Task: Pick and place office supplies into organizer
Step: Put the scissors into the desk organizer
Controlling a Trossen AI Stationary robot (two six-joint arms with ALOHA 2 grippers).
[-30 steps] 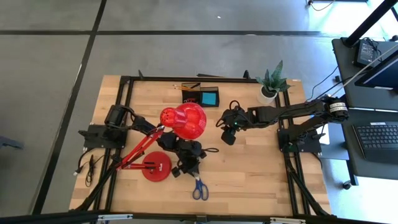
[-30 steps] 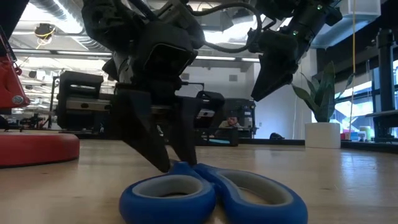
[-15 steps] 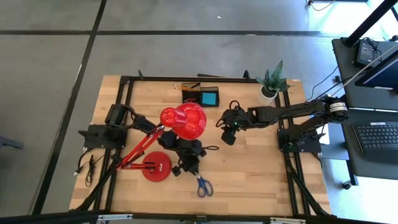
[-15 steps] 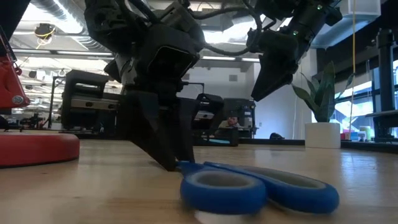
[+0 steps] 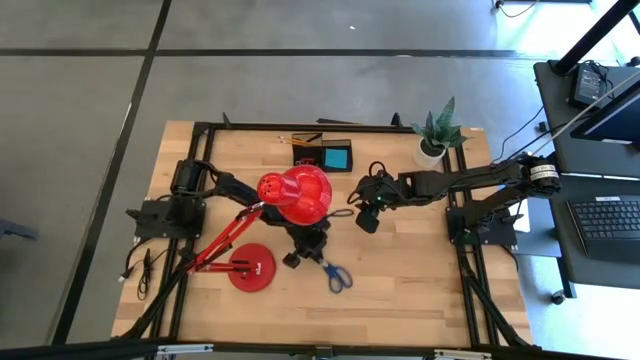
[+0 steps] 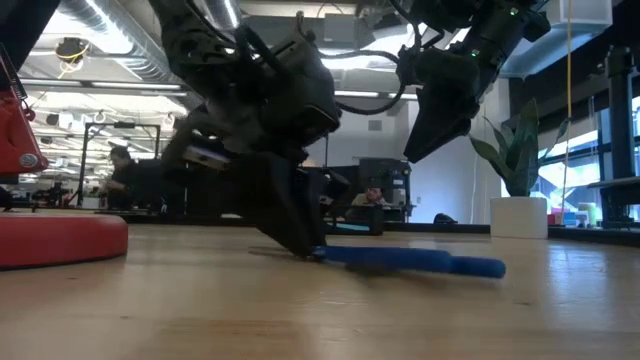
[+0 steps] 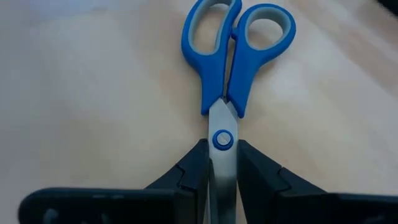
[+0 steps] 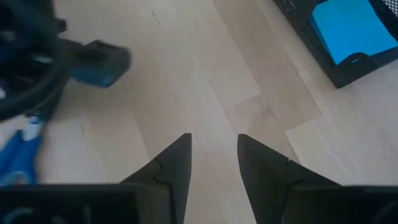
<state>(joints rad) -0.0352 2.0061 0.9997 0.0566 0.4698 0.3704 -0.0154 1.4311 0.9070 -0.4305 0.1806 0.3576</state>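
Left gripper [image 7: 222, 165]: low over the wooden table [image 5: 420, 270], just in front of the red lamp head [image 5: 297, 192]; dark fingers [image 7: 191, 168] pinched on the steel blades of the blue-handled scissors [image 7: 229, 56], close to the pivot screw.
Blue-handled scissors: held by the blades; in the high view the handles [image 5: 337, 277] point away from the gripper toward the table's front right; in the low view they lie nearly flat at the tabletop [image 6: 410, 260].
Right gripper [image 8: 212, 158]: hanging above bare wood right of the lamp head; fingers spread, nothing between them.
Black rectangular organizer [image 5: 322, 155]: at the table's far edge; a flat blue block [image 8: 348, 28] sits in one compartment.
Thin pencils [image 5: 298, 138]: lying in the organizer's left part, sticking out over its left edge.
Round red lamp base [image 5: 251, 268]: on the table's front left.
Potted green plant [image 5: 434, 133]: far right corner.
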